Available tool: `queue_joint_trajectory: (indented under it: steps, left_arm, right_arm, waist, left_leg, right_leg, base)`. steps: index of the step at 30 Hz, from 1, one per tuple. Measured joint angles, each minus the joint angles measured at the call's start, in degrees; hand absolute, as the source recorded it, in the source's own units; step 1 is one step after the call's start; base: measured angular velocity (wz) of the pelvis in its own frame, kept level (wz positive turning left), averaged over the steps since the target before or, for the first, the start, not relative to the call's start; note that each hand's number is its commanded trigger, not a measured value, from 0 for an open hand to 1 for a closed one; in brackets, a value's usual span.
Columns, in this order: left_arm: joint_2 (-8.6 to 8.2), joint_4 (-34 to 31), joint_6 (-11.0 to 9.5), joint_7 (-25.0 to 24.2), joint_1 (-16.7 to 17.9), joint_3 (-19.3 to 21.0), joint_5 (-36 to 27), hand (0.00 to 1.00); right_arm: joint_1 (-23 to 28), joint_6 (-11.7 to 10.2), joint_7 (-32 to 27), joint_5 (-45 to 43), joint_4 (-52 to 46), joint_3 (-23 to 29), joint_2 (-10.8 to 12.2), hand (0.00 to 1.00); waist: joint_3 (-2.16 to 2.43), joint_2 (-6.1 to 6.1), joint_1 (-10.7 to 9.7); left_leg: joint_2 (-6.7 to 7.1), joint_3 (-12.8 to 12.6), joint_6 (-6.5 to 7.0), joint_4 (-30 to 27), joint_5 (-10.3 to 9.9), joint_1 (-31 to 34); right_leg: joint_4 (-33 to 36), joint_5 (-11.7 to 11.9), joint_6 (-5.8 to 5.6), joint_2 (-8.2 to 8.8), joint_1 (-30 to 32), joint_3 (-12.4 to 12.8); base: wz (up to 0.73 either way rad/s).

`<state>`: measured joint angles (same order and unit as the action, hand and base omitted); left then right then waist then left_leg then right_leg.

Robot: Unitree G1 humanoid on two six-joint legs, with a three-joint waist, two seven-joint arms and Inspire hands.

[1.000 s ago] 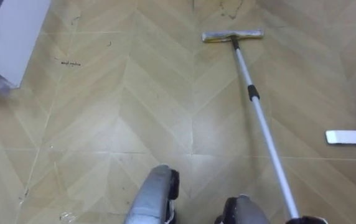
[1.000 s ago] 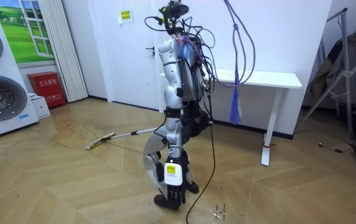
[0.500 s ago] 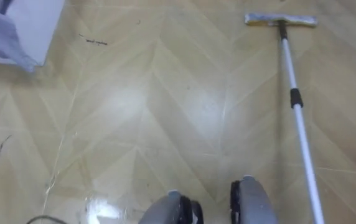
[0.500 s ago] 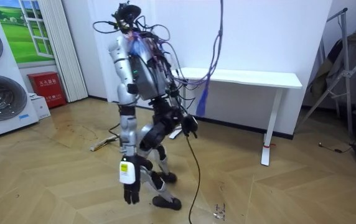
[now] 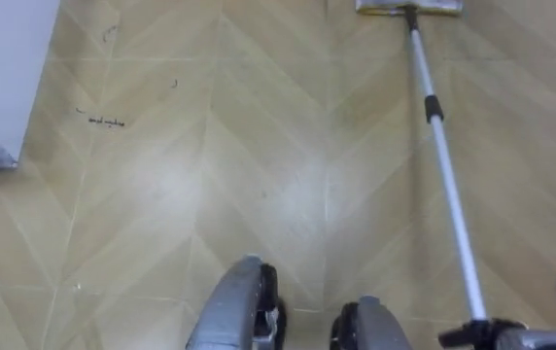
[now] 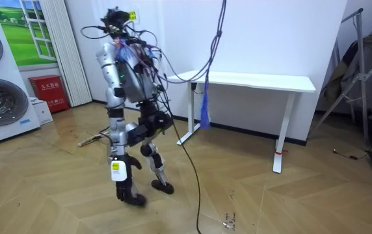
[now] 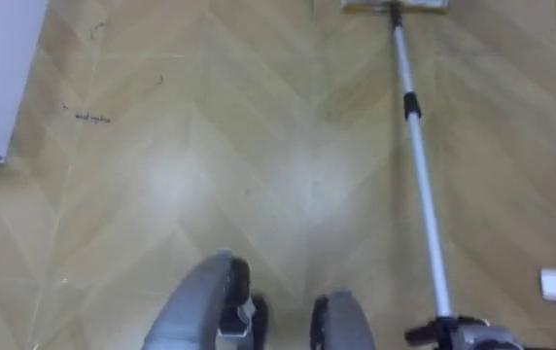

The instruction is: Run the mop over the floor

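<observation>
Herringbone wood floor point(image 5: 210, 175) stretches ahead. The flat mop point(image 5: 448, 194) rests head-down far in front, and the right hand point(image 5: 497, 335) has its fingers apparently clenched round the pole end for reach. The left hand point(image 6: 121, 190) hangs idle; I cannot tell its fingers' state.

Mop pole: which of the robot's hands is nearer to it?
Right. The right hand grips the mop pole at its near end. The left hand hangs down at the robot's side, apart from the pole.

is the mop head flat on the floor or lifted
Flat on the floor: the mop head lies along the boards, its pole slanting to the right hand.
</observation>
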<state>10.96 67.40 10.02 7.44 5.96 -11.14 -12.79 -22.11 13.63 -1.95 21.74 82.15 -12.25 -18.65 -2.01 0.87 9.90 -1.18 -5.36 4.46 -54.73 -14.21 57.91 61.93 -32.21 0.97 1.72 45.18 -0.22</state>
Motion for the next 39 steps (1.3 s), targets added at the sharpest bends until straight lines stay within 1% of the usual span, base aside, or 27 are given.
queue_joint_trajectory:
  steps: [2, 3, 4, 5, 6, 9, 12, 14, 15, 16, 17, 18, 19, 20, 21, 22, 23, 24, 25, 26, 28, 30, 31, 33, 35, 37, 39]
  left_arm:
    - [-0.07, -0.5, -0.6, -0.7, -0.3, 0.3, 0.0, 0.0]
    - [-0.31, -1.0, -0.5, -0.6, -0.4, 0.9, 0.0, 0.0]
    - [-0.4, -1.3, -0.5, -0.5, -0.4, 0.9, 0.1, 0.0]
    - [-0.57, -2.3, -0.6, -0.3, -0.2, 1.0, 0.4, 0.0]
    - [-0.68, -3.1, -0.7, 0.0, -0.2, 1.5, 1.0, 0.0]
    - [-0.71, -3.2, -1.3, 1.4, -0.2, 2.0, 1.4, 0.0]
    - [-1.37, -3.1, -1.1, 1.6, -0.1, 1.9, 2.0, 0.0]
    - [-1.74, -3.1, -0.1, 1.6, 0.1, 1.9, 2.3, 0.0]
    - [-1.74, -3.1, 0.2, 1.7, 0.6, 1.9, 2.3, 0.0]
    - [-1.72, -3.1, 0.7, 1.7, 0.7, 1.8, 2.2, 0.0]
    - [-1.54, -3.0, 1.1, 1.9, 1.0, 1.9, 2.0, 0.0]
    - [-1.16, -2.8, 1.5, 2.2, 1.0, 1.8, 0.9, 0.0]
    - [-1.03, -2.8, 1.7, 2.3, 1.1, 1.8, 0.3, 0.0]
    - [-0.98, -3.1, 2.0, 2.7, 1.6, 1.7, -1.2, 0.0]
    - [-0.97, -3.1, 2.2, 2.9, 1.6, 1.5, -1.4, 0.0]
    - [-0.9, -3.1, 2.1, 3.0, 1.5, 1.5, -1.4, 0.0]
    - [-0.73, -3.2, 2.1, 3.0, 1.5, 1.5, -1.3, 0.0]
    - [-0.7, -3.4, 2.0, 2.9, 1.5, 1.6, -1.0, 0.0]
    - [-0.74, -3.4, 2.0, 2.7, 1.3, 1.6, -1.0, 0.0]
    - [-0.65, -3.1, 2.1, 1.7, 1.5, 1.7, -1.0, 0.0]
    - [-0.58, -3.3, 2.2, 1.3, 1.8, 2.3, -0.8, 0.0]
    - [-1.31, -4.3, 2.1, 0.8, 0.8, 3.1, 1.4, 0.0]
    - [-1.36, -4.5, 2.0, 0.8, 0.9, 3.2, 1.7, 0.0]
    - [-1.43, -4.9, 1.9, 0.8, 0.9, 3.2, 2.3, 0.0]
    - [-1.38, -4.9, 1.6, 0.9, 0.9, 3.2, 2.3, 0.0]
    - [-1.41, -5.1, 1.1, 0.9, 0.5, 3.1, 2.3, 0.0]
    - [-1.58, -5.0, 0.5, 0.9, 0.6, 2.9, 2.3, 0.0]
  right_arm:
    - [3.5, 0.0, 1.0, 0.7, 0.3, 0.0, -0.9, 1.0]
    - [7.0, 0.0, 1.2, 0.6, 0.5, -0.1, -1.9, 1.0]
    - [9.2, -0.1, 1.2, 0.7, 0.5, -0.5, -2.6, 1.0]
    - [13.4, -0.2, 0.5, 0.7, 0.4, -1.2, -3.4, 1.0]
    - [17.0, -0.2, -0.9, 0.7, 0.4, -1.2, -3.1, 1.0]
    - [21.9, -0.2, -3.3, 0.5, 0.2, -1.1, 0.5, 1.0]
    - [23.7, -0.1, -3.5, 0.5, 0.2, -0.7, 3.8, 1.0]
    - [22.3, 1.5, -3.2, -0.7, 0.2, 0.3, 4.8, 1.0]
    - [21.0, 2.7, -3.3, -1.4, 0.2, 0.6, 4.4, 1.0]
    - [20.0, 3.4, -3.4, -1.5, 0.3, 0.6, 4.0, 1.0]
    - [17.1, 4.5, -3.4, -2.3, 0.4, 1.1, 2.9, 1.0]
    - [13.3, 5.3, -3.6, -3.6, 0.5, 1.2, 1.6, 1.0]
    - [11.4, 5.3, -3.5, -3.7, 0.7, 1.1, 0.8, 1.0]
    - [7.1, 5.2, -3.4, -4.1, 0.6, 0.3, -1.0, 1.0]
    - [3.8, 4.7, -3.1, -3.9, 0.3, -0.8, -2.3, 1.0]
    - [2.7, 4.1, -3.0, -3.7, 0.2, -1.3, -2.5, 1.0]
    - [0.1, 2.5, -2.8, -3.3, 0.1, -1.6, -2.9, 1.0]
    - [-1.0, 1.3, -2.2, -2.5, -0.3, -1.6, -3.3, 1.0]
    - [-1.0, 0.9, -1.8, -1.9, -0.7, -1.6, -3.3, 1.0]
    - [-0.7, 0.6, -0.9, -0.9, -0.9, -1.6, -2.9, 1.0]
    - [2.3, 0.6, 0.2, 1.5, -0.8, -1.6, -2.5, 1.0]
    - [9.1, 0.4, 0.0, 1.9, 1.6, -1.6, -3.0, 1.0]
    - [11.5, 0.3, -0.3, 1.9, 1.6, -1.7, -3.1, 1.0]
    - [20.1, 0.2, -1.6, 1.8, 1.6, -2.2, -2.4, 1.0]
    - [23.9, 0.2, -2.4, 2.3, 1.5, -2.1, -1.3, 1.0]
    - [25.5, 0.2, -3.6, 2.3, 1.5, -2.0, 0.8, 1.0]
    - [25.4, 0.1, -4.4, 2.3, 1.2, -1.6, 3.1, 1.0]
  waist:
    - [0.09, -0.48, -0.1]
    - [0.31, -1.03, -0.5]
    - [0.75, -1.7, -0.7]
    - [1.46, -3.05, -0.8]
    - [1.73, -4.31, -1.3]
    - [1.65, -6.15, -3.4]
    - [1.65, -6.29, -4.5]
    - [1.56, -6.1, -4.8]
    - [1.46, -5.84, -4.7]
    - [1.46, -5.77, -4.6]
    - [1.08, -5.18, -4.3]
    - [0.87, -4.69, -3.0]
    - [0.9, -4.31, -2.0]
    - [0.62, -3.49, -0.7]
    - [0.36, -2.98, -0.1]
    - [0.32, -2.72, 0.2]
    - [0.19, -2.05, 0.6]
    - [0.16, -1.25, 1.3]
    - [0.24, -1.09, 1.6]
    - [0.52, -1.52, 1.5]
    - [0.89, -1.23, 1.1]
    - [0.95, -2.09, 0.3]
    - [1.06, -2.3, 0.0]
    - [1.73, -4.88, -1.6]
    - [1.8, -5.8, -3.2]
    - [1.78, -6.29, -4.6]
    - [1.73, -6.23, -5.3]
  left_leg:
    - [1.17, -0.6, 1.67, -0.5, -3.1, -2.7]
    - [2.73, -1.0, 3.05, -0.8, -4.7, -4.6]
    - [3.38, -1.0, 3.58, -0.9, -5.6, -5.3]
    - [4.36, -0.7, 4.49, -1.1, -7.3, -6.6]
    - [5.08, -0.3, 5.02, -1.0, -8.7, -8.1]
    - [5.13, -0.3, 5.49, 0.1, -11.6, -11.9]
    - [5.22, -0.4, 5.26, 2.0, -13.1, -16.1]
    - [5.31, -0.4, 4.67, 2.6, -15.3, -20.1]
    - [5.35, -0.6, 4.17, 2.0, -16.6, -21.7]
    - [5.36, -0.6, 3.54, 1.1, -17.2, -22.1]
    - [4.9, -1.3, 2.33, -2.8, -17.2, -21.3]
    - [2.91, -3.2, -1.62, -10.4, -14.8, -18.4]
    - [2.13, -3.7, -3.09, -14.2, -12.5, -16.9]
    - [1.55, -3.8, -3.9, -20.7, -7.0, -13.4]
    - [0.98, -3.4, -4.32, -24.2, -4.7, -10.4]
    - [0.6, -3.2, -3.9, -23.7, -5.4, -9.2]
    - [-0.15, -2.6, -3.34, -19.4, -7.3, -6.5]
    - [-0.31, -2.2, -3.16, -11.5, -7.4, -5.2]
    - [-0.16, -1.6, -3.11, -6.6, -7.2, -5.2]
    - [0.06, -0.6, -1.72, -1.0, -5.0, -5.3]
    - [0.84, -0.4, 0.64, 1.4, -4.9, -7.1]
    - [2.24, -0.9, 3.06, 2.5, -6.2, -9.4]
    - [2.93, -0.9, 3.43, 2.7, -6.7, -10.0]
    - [3.14, -0.9, 4.73, 2.1, -9.2, -11.7]
    - [4.05, -0.1, 5.28, 2.3, -10.5, -12.9]
    - [4.32, 0.1, 5.51, 3.0, -11.1, -13.7]
    - [5.03, 0.5, 5.49, 4.1, -11.2, -14.5]
  right_leg:
    - [0.2, 0.1, -1.09, 1.06, -2.6, 0.3]
    - [3.9, 2.3, -2.69, 2.15, -2.6, 0.5]
    - [5.9, 4.0, -3.05, 2.45, -2.2, 1.0]
    - [9.9, 8.4, -3.49, 2.38, -1.0, 2.1]
    - [12.8, 10.3, -3.81, 2.0, 0.4, 2.8]
    - [10.4, 10.2, -3.93, 1.12, 6.1, 1.7]
    - [-1.5, 10.8, -2.89, 1.02, 6.9, -0.1]
    - [-10.1, 12.6, 0.13, 1.04, 5.6, -3.2]
    - [-10.3, 13.2, 0.95, 0.79, 4.5, -3.4]
    - [-9.5, 13.1, 0.92, 0.88, 4.1, -3.5]
    - [-7.6, 11.9, 1.19, 1.09, 4.0, -3.3]
    - [-5.4, 10.9, 1.69, 0.36, 4.5, -2.6]
    - [-4.3, 10.5, 1.88, 0.01, 4.8, -2.1]
    - [-2.3, 9.6, 2.98, -0.28, 5.1, -1.3]
    - [-0.9, 8.2, 3.27, -0.4, 5.0, -0.8]
    - [-0.6, 7.6, 3.3, -0.42, 5.0, -0.8]
    - [-0.4, 6.9, 2.79, -0.74, 4.6, -0.7]
    - [-0.8, 6.3, 2.11, -0.84, 3.7, -0.7]
    - [-1.6, 6.1, 1.92, -0.86, 3.0, -0.9]
    - [-2.9, 5.4, 1.52, -0.69, 0.9, -1.4]
    - [-5.7, 4.9, 0.39, 0.22, -1.8, -2.4]
    - [-5.8, 4.9, -0.16, 2.07, -4.2, -3.1]
    - [-4.7, 5.2, -0.7, 2.32, -4.3, -3.1]
    - [1.8, 10.4, -2.69, 2.98, -2.8, -3.0]
    - [6.7, 14.6, -2.6, 3.38, 0.2, -2.6]
    - [6.2, 14.0, -2.74, 2.89, 3.0, -2.4]
    - [0.2, 13.0, -2.53, 1.75, 5.5, -2.2]
  base:
    - [0.38]
    - [0.32]
    - [0.3]
    - [0.19]
    - [0.12]
    - [-0.11]
    - [-0.13]
    - [-0.1]
    - [-0.05]
    - [-0.04]
    - [-0.21]
    - [-0.37]
    - [-0.56]
    - [-0.41]
    - [-0.23]
    - [0.09]
    - [0.22]
    - [0.19]
    - [0.13]
    - [0.08]
    - [0.35]
    - [0.64]
    - [0.51]
    - [0.25]
    - [-0.05]
    - [-0.23]
    - [-0.4]
